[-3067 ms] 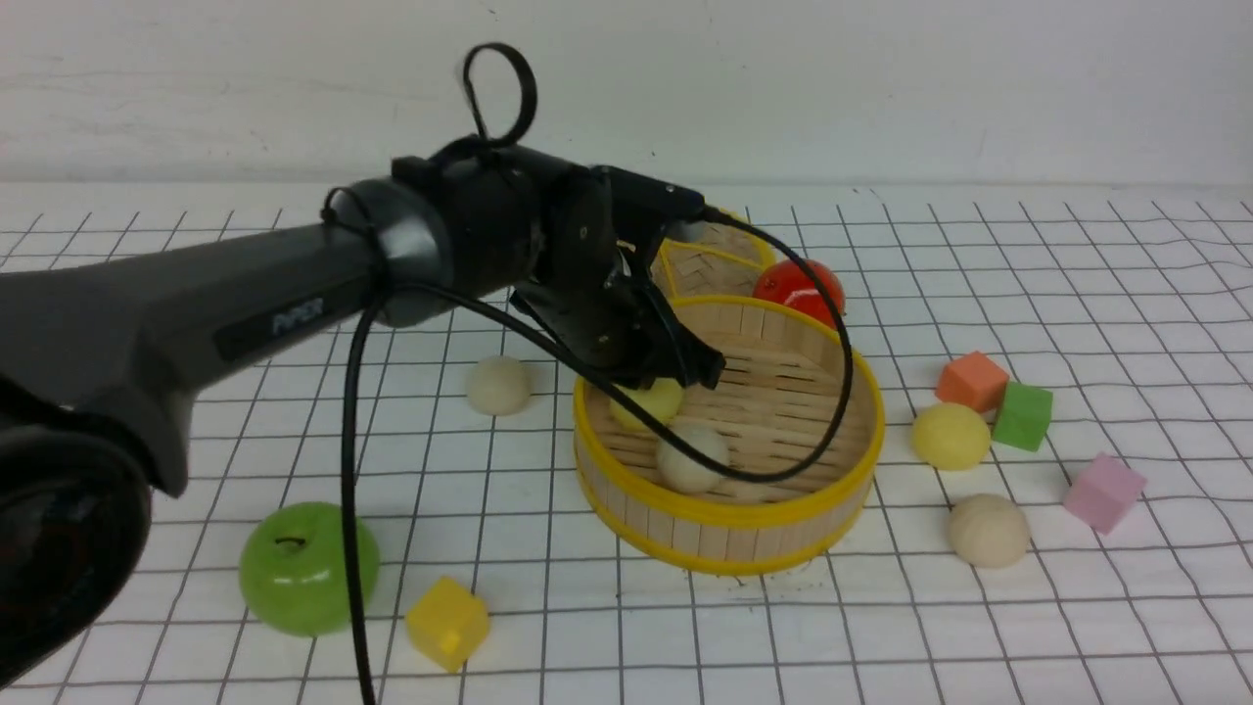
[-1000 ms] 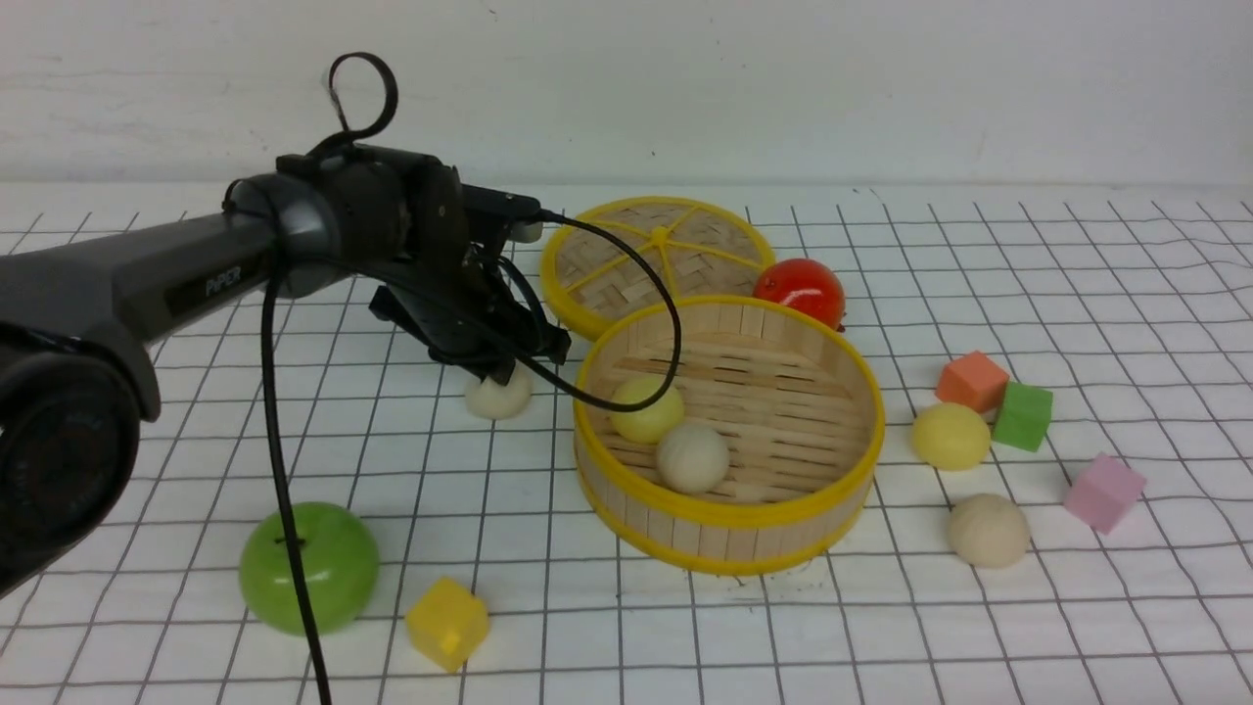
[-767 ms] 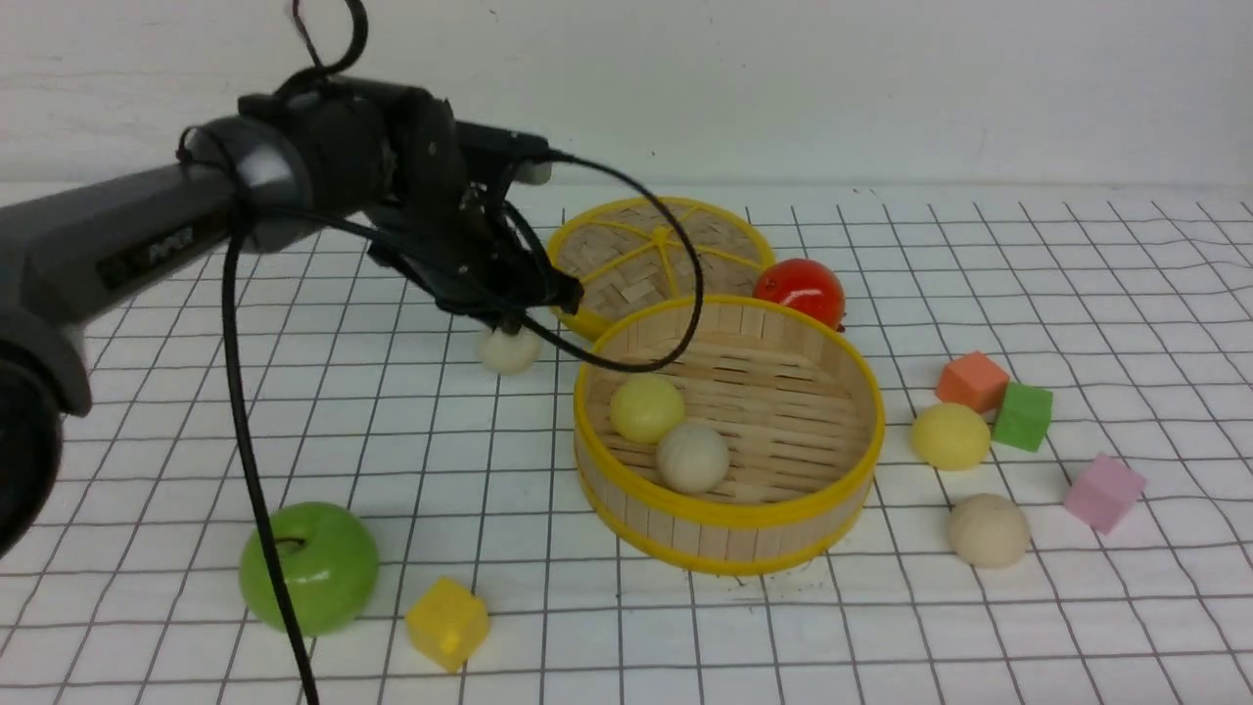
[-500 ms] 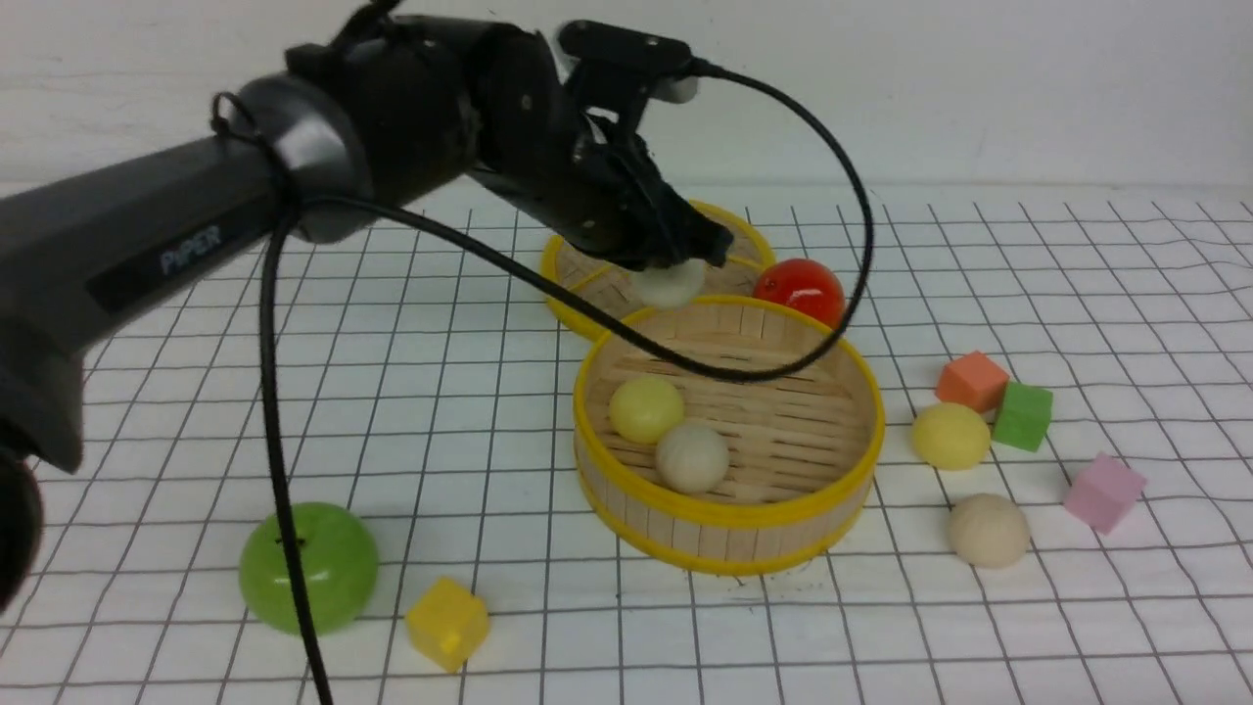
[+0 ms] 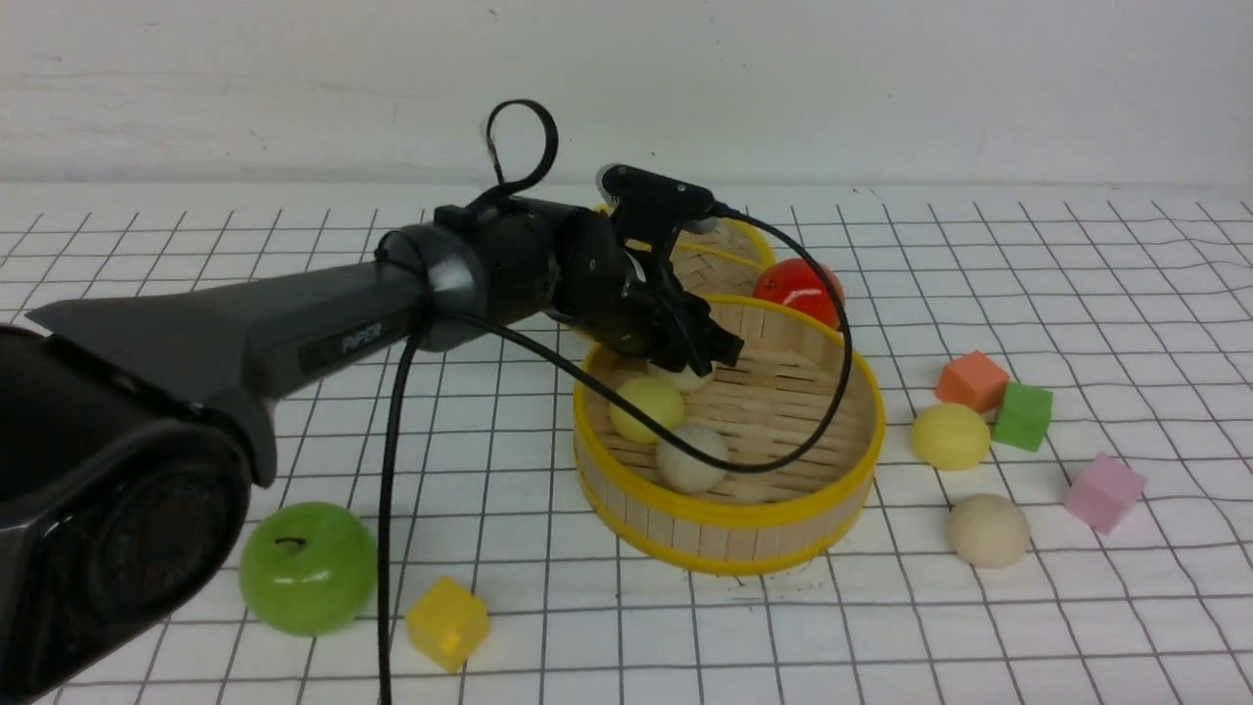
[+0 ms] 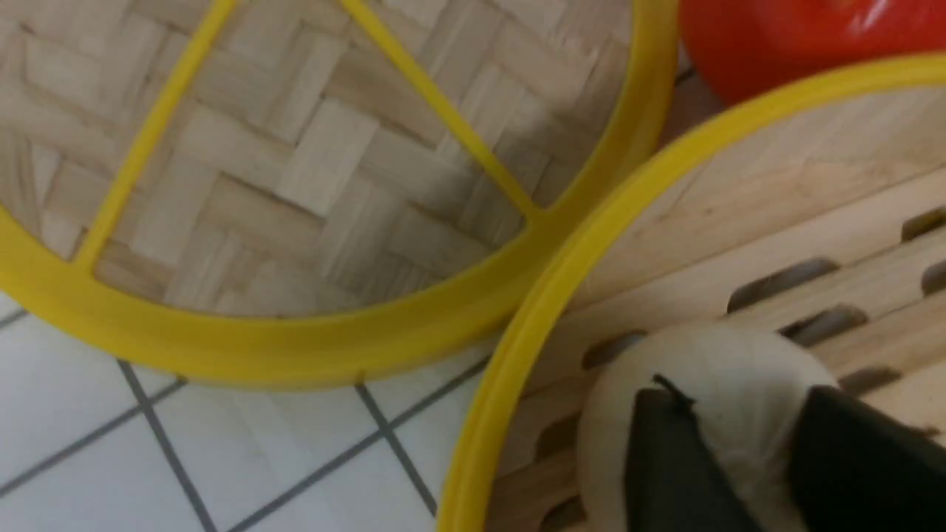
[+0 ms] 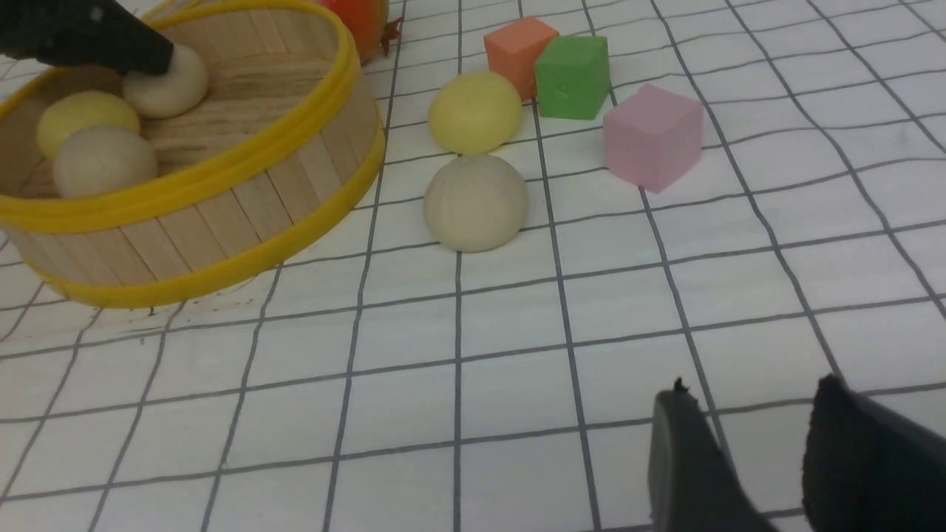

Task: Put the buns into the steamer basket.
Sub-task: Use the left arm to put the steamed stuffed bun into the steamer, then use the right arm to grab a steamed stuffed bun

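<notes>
left wrist view alone shows my left gripper (image 6: 746,458) fingers flanking a cream bun (image 6: 709,362) on the slats of the steamer basket (image 6: 562,273), just inside the rim beside the lid (image 6: 332,148); can't tell if i'm squeezing it or loose. front view adds a yellow bun (image 5: 646,406) and a second cream bun (image 5: 690,455) in the basket, my left arm reaching in from the left, wrist tipped down over the far side. right wrist view only: my right gripper (image 7: 768,458) low over the table (image 7: 222,443), fingers parted and empty, with a loose yellow bun (image 7: 475,112) and a loose cream bun (image 7: 477,203) outside the basket.
</notes>
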You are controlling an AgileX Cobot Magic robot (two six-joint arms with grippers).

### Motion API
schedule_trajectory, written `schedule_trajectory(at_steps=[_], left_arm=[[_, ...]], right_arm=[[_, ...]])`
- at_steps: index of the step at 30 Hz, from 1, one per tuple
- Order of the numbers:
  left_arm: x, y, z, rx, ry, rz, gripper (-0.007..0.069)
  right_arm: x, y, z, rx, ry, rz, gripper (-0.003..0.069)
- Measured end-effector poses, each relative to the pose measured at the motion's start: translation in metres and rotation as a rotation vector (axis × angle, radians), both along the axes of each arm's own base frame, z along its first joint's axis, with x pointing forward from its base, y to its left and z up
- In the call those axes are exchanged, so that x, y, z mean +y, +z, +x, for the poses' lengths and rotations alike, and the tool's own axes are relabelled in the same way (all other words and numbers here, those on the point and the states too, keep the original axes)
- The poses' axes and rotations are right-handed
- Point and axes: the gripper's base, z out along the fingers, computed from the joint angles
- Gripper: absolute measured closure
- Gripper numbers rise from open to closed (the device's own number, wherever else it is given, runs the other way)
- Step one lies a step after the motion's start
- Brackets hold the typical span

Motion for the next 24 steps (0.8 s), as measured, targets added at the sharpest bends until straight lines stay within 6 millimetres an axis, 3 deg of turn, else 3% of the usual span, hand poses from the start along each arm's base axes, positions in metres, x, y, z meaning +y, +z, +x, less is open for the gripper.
schedule_trajectory(at_steps=[1,5,6,7,8,9,10,11,13,19,22,23,24], left_arm=[[0.001,0.006,-0.003,0.016,0.000,0.002,0.0238],[0.006,0.036,-0.014,0.051,0.011,-0.011,0.0194],[0.012,0.068,-0.026,0.053,0.022,-0.037,0.0215],[0.016,0.085,-0.033,0.061,0.024,-0.042,0.0242],[0.024,0.116,-0.048,0.053,0.032,-0.060,0.0317],[0.030,0.133,-0.058,0.049,0.036,-0.067,0.0373],[0.032,0.136,-0.060,0.056,0.040,-0.066,0.0404],[0.044,0.167,-0.081,0.025,0.044,-0.078,0.0519],[0.062,0.192,-0.110,-0.012,0.050,-0.085,0.0628],[0.113,0.204,-0.199,-0.100,0.066,-0.165,0.0638],[0.144,0.185,-0.257,-0.174,0.081,-0.275,0.0638],[0.146,0.189,-0.261,-0.186,0.080,-0.288,0.0638],[0.160,0.177,-0.284,-0.231,0.089,-0.347,0.0638]], right_arm=[[0.000,0.000,0.000,0.000,0.000,0.000,0.0418],[0.000,0.000,0.000,0.000,0.000,0.000,0.0418],[0.000,0.000,0.000,0.000,0.000,0.000,0.0418],[0.000,0.000,0.000,0.000,0.000,0.000,0.0418],[0.000,0.000,0.000,0.000,0.000,0.000,0.0418],[0.000,0.000,0.000,0.000,0.000,0.000,0.0418],[0.000,0.000,0.000,0.000,0.000,0.000,0.0418],[0.000,0.000,0.000,0.000,0.000,0.000,0.0418],[0.000,0.000,0.000,0.000,0.000,0.000,0.0418],[0.000,0.000,0.000,0.000,0.000,0.000,0.0418],[0.000,0.000,0.000,0.000,0.000,0.000,0.0418],[0.000,0.000,0.000,0.000,0.000,0.000,0.0418],[0.000,0.000,0.000,0.000,0.000,0.000,0.0418]])
